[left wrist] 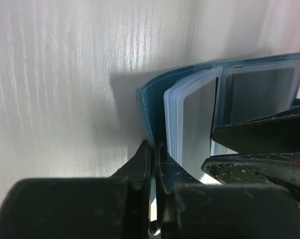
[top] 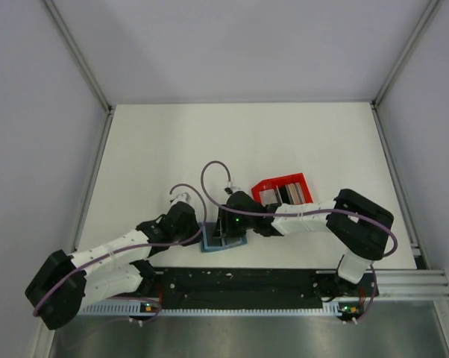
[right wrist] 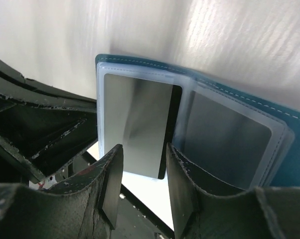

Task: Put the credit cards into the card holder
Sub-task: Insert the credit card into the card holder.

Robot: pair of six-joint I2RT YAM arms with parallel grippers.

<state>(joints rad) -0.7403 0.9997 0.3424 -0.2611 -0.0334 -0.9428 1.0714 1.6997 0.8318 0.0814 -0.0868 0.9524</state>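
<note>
The card holder (top: 209, 245) lies open at 6 o'clock on the tabletop (top: 247, 142), left fingers (left wrist: 139, 167) pinched on its teal cover. Right fingers (right wrist: 112, 184) flank a black card (right wrist: 137, 124) (almost fully inside a pocket); whether they squeeze it I cannot tell.

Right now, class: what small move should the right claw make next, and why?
Probably slide the black rectangular card deeper: its near end seems to protrude from the teal folding wallet, within the right claw, while the left claw pinches the wallet.
</note>
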